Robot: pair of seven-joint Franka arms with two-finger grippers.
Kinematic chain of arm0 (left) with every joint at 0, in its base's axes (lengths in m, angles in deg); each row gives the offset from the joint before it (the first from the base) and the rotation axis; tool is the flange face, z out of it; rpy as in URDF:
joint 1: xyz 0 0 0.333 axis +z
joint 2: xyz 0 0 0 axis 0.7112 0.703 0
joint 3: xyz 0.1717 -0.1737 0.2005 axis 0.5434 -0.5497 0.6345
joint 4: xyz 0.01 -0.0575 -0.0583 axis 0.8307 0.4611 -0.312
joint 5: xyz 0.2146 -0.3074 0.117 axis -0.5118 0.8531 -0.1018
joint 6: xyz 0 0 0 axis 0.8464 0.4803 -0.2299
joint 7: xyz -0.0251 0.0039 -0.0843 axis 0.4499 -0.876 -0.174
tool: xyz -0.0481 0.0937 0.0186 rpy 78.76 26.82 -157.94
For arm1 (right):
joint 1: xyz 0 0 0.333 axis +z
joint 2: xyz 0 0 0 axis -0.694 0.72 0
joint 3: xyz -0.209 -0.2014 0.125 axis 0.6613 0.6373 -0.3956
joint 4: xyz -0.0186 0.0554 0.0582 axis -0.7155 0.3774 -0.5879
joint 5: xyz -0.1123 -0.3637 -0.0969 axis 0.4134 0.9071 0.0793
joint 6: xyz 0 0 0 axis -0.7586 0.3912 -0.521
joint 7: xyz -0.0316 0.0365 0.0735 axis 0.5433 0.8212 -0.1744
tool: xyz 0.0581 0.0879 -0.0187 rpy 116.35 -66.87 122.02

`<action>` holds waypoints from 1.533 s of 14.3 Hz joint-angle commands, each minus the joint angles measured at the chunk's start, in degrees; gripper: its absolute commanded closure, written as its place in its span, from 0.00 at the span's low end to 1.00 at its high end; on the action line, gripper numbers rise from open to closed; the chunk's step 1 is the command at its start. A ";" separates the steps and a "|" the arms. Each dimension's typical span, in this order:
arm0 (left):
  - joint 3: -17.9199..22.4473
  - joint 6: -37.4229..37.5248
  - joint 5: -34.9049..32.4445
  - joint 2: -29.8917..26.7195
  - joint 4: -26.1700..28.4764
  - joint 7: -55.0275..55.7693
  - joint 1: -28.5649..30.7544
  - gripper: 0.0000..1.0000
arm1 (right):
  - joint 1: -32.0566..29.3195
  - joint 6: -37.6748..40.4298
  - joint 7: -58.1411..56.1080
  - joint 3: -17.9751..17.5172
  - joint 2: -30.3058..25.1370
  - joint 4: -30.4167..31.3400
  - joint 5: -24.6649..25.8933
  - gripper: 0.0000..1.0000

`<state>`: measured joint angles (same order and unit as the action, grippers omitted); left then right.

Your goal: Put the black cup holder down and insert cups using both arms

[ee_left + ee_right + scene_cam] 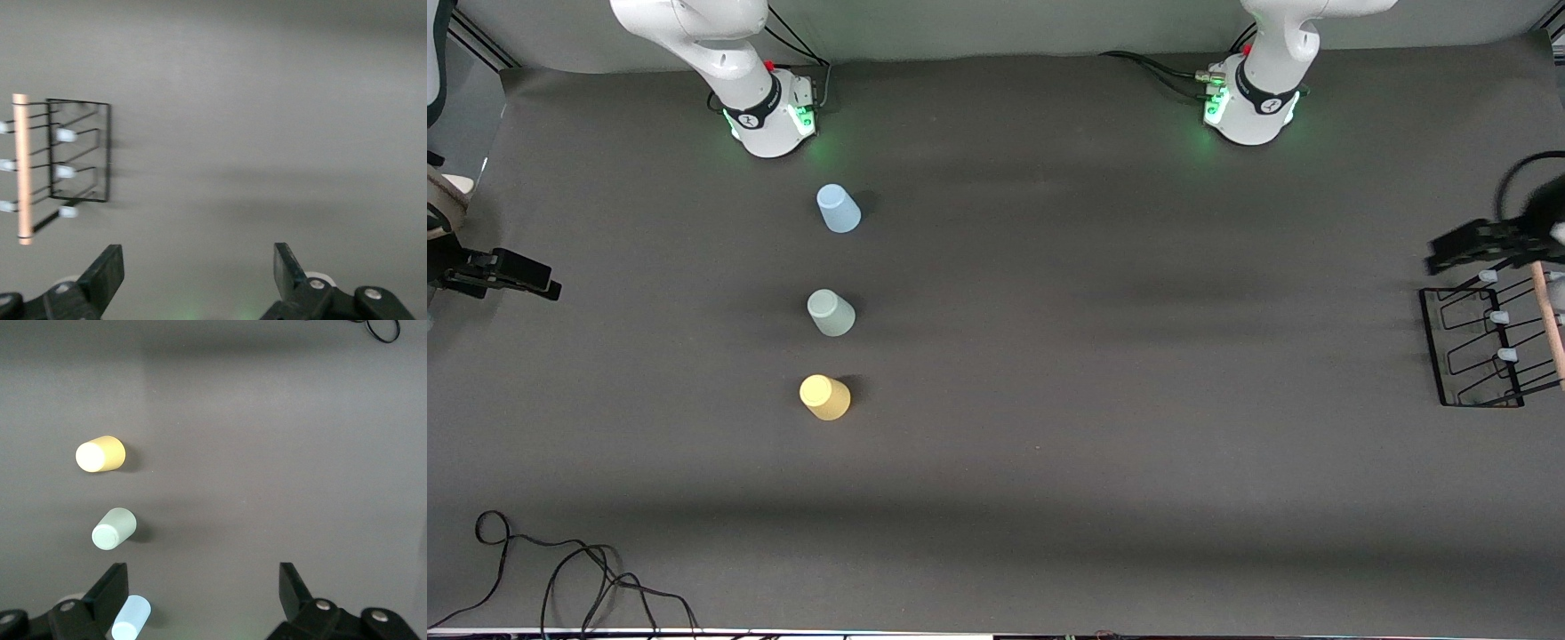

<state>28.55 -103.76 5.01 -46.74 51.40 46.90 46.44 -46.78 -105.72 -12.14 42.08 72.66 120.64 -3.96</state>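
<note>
Left gripper (1440, 258) spread wide, hovering over the rack's end nearest the robot bases, way closer to it than the other arm.

Front view: black cup holder (1485, 351) at the left arm's end of the table, wooden handle (1549, 324) running toward the camera; right gripper (534, 283) open, waiting at the other end; three cups (831, 313) in a line. Left wrist view: holder (73, 153) off to one side of the open fingers (107, 273), not between them. Right wrist view: spread fingers (113, 590), blue cup (131, 619) closest.
</note>
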 commanded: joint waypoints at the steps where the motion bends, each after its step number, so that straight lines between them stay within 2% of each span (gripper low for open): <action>1: 0.18 -1.30 0.08 0.85 -0.74 -13.71 11.93 0.00 | -0.41 0.72 -0.62 -0.43 0.18 -0.83 0.29 0.00; 4: 0.18 -3.41 0.34 3.75 -2.23 -22.97 21.45 0.00 | -0.50 0.72 -0.62 -0.34 0.18 -0.83 0.29 0.00; 9: 0.18 -8.42 0.43 9.11 -2.41 -33.43 29.37 0.00 | -0.50 0.72 -0.70 -0.43 0.18 -0.75 0.38 0.00; 12: 0.09 -11.59 0.61 13.24 -0.05 -33.54 29.39 0.00 | -0.50 0.72 -0.70 -0.34 0.18 -0.75 0.38 0.00; 16: -0.17 -22.29 0.61 11.32 11.36 -33.45 28.77 0.00 | -0.50 0.72 -0.70 -0.35 0.18 -0.75 0.38 0.00; 22: -0.17 -33.20 0.61 11.93 20.43 -33.01 26.05 0.00 | -0.50 0.80 -0.70 -0.34 0.09 -0.66 0.38 0.00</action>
<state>27.97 -133.53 5.17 -32.65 67.31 14.24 73.55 -46.78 -105.70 -12.14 42.07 72.71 120.64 -3.96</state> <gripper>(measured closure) 0.000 0.000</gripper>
